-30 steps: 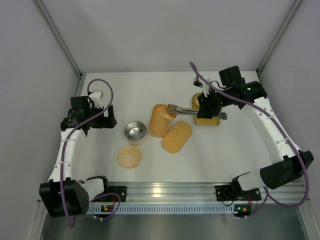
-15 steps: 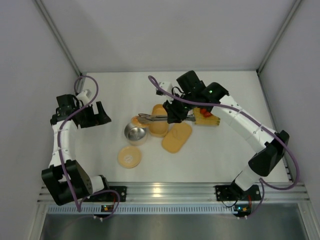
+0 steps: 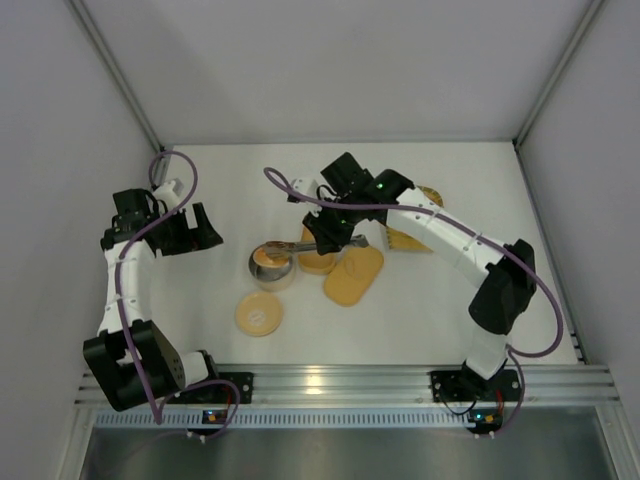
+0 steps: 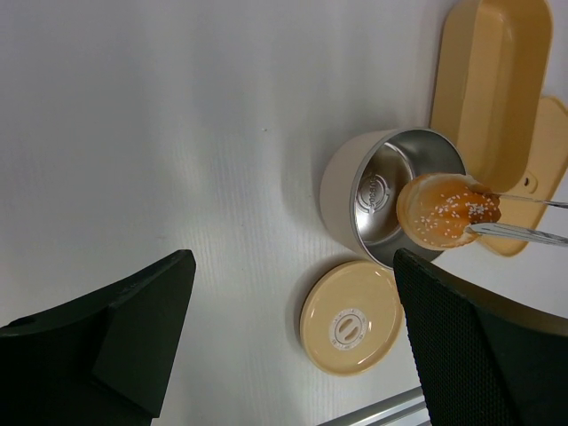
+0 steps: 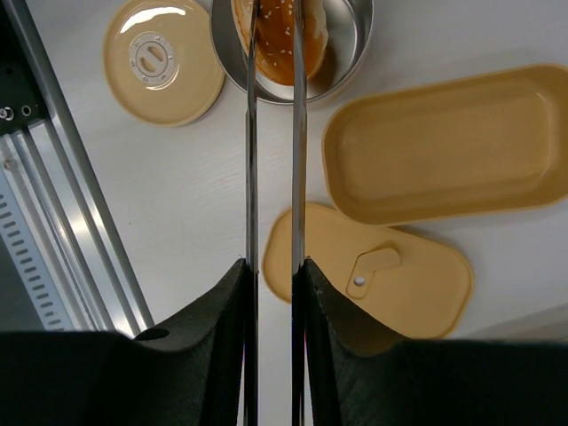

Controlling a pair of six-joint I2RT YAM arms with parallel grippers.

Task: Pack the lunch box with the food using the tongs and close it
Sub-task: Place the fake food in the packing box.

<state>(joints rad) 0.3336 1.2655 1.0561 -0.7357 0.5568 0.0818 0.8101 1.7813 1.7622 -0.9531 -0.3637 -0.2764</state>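
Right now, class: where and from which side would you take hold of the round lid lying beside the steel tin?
Probably across its rim, straight down from above: the round lid lies flat on the table, a thin disc, so only its edge offers a hold.

The tongs (image 4: 524, 234) pinch an orange sesame-dotted piece (image 4: 439, 213) over the open steel tin (image 4: 373, 191); its tan lid (image 4: 351, 318) lies just beside.

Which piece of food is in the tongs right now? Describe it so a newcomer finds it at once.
At mid-table, beside the pale-orange oblong plastic box, stands a small round steel tin. Over its open mouth, slim silver metal tongs pinch a round orange-brown piece of food; white seed-like specks mark it out.
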